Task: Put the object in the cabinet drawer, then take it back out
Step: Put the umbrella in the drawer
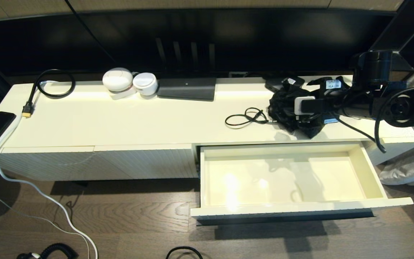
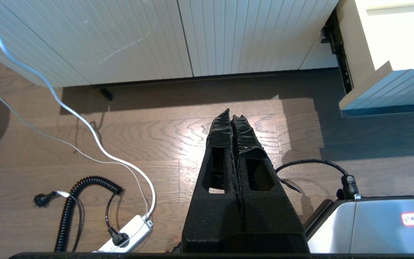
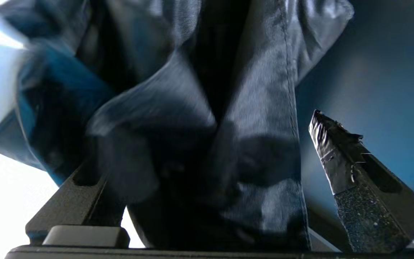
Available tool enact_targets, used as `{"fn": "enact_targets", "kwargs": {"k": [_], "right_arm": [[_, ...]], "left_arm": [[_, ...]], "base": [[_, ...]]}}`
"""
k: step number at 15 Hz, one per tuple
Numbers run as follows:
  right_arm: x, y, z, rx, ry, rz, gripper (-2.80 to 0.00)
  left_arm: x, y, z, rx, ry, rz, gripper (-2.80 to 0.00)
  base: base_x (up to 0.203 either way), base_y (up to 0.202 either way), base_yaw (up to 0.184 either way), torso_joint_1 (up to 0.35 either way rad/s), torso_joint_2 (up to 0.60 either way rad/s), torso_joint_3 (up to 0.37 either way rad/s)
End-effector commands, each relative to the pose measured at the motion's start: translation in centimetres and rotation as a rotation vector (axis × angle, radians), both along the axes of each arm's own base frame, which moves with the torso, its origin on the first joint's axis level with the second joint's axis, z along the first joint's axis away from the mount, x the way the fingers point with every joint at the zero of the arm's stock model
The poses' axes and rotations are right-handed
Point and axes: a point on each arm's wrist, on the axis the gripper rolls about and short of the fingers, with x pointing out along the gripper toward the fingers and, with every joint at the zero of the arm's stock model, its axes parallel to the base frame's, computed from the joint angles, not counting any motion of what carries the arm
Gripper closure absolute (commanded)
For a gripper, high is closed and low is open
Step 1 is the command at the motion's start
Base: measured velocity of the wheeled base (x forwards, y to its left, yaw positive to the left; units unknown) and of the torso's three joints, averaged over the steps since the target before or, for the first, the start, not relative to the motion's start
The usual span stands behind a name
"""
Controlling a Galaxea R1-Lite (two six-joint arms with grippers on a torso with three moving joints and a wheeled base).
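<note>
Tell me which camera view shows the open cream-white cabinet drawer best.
The head view: the whole cream-white cabinet drawer, pulled out and empty, is visible. The left wrist view catches only one corner; the right wrist view shows none.

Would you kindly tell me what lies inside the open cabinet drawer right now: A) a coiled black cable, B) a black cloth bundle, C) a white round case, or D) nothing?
D: in the head view the cabinet drawer shows only its bare glossy floor, while the black cloth bundle sits on the cabinet top.

glare on drawer (image 1: 228,187) floor; right wrist view blurred.
</note>
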Motion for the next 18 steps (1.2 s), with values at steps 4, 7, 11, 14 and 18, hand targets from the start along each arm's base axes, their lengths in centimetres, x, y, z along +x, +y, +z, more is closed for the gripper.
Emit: {"fn": "enact_targets", "kwargs": {"k": [4, 7, 11, 14, 18], "right_arm": [[2.3, 0.4, -1.1, 0.016, 0.004, -0.006, -2.8], [3.2, 0.5, -1.3, 0.026, -0.007, -0.008, -2.8], [4.2, 0.6, -1.7, 0.025, -0.009, -0.028, -2.8], [4.5, 0.5, -1.7, 0.033, -0.009, -0.049, -2.8], [4.6, 0.6, -1.7, 0.046, -0.009, -0.051, -2.8]], "left_arm": [[0.0, 0.0, 0.0, 0.001, 0.001, 0.0, 0.0], [0.0, 0.0, 0.0, 0.001, 0.001, 0.0, 0.0], [0.0, 0.0, 0.0, 0.001, 0.001, 0.0, 0.0], [0.0, 0.0, 0.0, 0.001, 0.001, -0.001, 0.0], [0.0, 0.0, 0.0, 0.001, 0.001, 0.0, 0.0]], "base": [[0.0, 0.0, 0.0, 0.0, 0.0, 0.0], [0.0, 0.0, 0.0, 0.0, 0.0, 0.0], [0.0, 0.0, 0.0, 0.0, 0.0, 0.0], [0.0, 0.0, 0.0, 0.0, 0.0, 0.0], [0.0, 0.0, 0.0, 0.0, 0.0, 0.0]]}}
